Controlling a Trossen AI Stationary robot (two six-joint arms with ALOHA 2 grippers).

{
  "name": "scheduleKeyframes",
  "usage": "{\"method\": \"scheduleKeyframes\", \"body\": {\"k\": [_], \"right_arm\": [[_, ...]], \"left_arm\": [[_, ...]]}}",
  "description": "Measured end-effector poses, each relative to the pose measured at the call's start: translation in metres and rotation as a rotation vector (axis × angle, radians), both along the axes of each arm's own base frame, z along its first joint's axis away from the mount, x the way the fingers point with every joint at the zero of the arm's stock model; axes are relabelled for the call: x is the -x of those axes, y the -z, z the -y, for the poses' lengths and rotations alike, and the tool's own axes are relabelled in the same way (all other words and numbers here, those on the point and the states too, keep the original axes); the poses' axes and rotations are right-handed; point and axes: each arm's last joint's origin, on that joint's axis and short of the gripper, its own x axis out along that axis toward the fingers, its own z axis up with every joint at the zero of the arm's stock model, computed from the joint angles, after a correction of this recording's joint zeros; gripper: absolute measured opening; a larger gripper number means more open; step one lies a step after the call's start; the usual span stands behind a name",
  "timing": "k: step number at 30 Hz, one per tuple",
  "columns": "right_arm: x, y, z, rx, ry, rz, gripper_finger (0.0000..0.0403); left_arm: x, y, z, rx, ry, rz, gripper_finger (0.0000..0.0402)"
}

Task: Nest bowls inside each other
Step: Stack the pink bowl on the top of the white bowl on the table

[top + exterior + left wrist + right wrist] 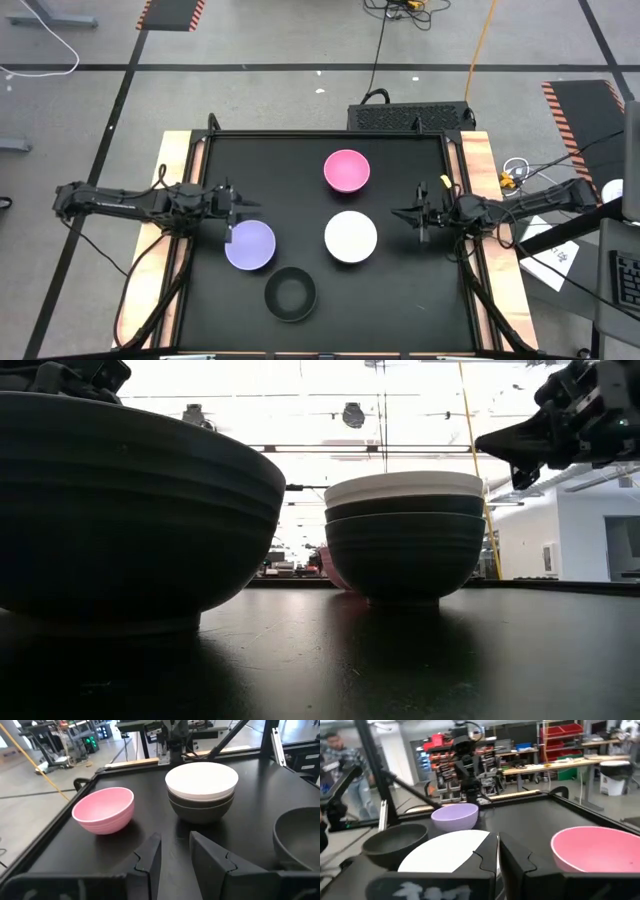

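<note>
High view: white bowl (351,237) beside right claw (397,212).

Table: black top (400,290) with bare wooden edges at centre frame.
Floor: grey, crossed by black tape lines (300,68).
Hazard mats: orange-and-black striped, top left (170,12) and upper right (580,100).
Orange cable: top right (483,40).
Person: upper left of right wrist view (347,765).

Four bowl positions stand on the table (200,320). The rear bowl (347,170) sits alone toward the back. The stacked bowls (351,237) sit in front of it (one nested atop others, per the low view). The left bowl (250,245) lies left of the stack; the front bowl (290,294) lies nearest the front edge, between them.
</note>
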Motion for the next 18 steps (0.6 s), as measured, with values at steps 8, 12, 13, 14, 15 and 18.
{"method": "scheduleKeyframes", "body": {"k": [8,12,13,14,15,18], "right_arm": [[-0.005,0.008,0.016,-0.041,0.081,-0.087,0.0006],[-0.008,0.004,0.025,-0.033,0.087,-0.064,0.0006],[-0.009,0.001,0.028,-0.022,0.108,-0.050,0.0006],[-0.010,-0.003,0.032,-0.014,0.134,-0.043,0.0006],[-0.011,-0.007,0.036,-0.010,0.154,-0.042,0.0006],[-0.016,-0.022,0.050,-0.032,0.164,-0.045,0.0006]], "left_arm": [[0.002,-0.002,0.000,-0.005,-0.003,0.014,0.0106],[0.002,-0.001,0.000,-0.003,0.005,0.005,0.0106],[0.002,-0.001,0.000,-0.003,0.006,0.006,0.0106],[0.002,-0.001,0.000,-0.004,0.006,0.005,0.0106],[0.002,-0.001,0.000,-0.006,0.007,0.005,0.0106],[0.002,-0.001,0.001,-0.007,0.026,0.005,0.0106]]}}
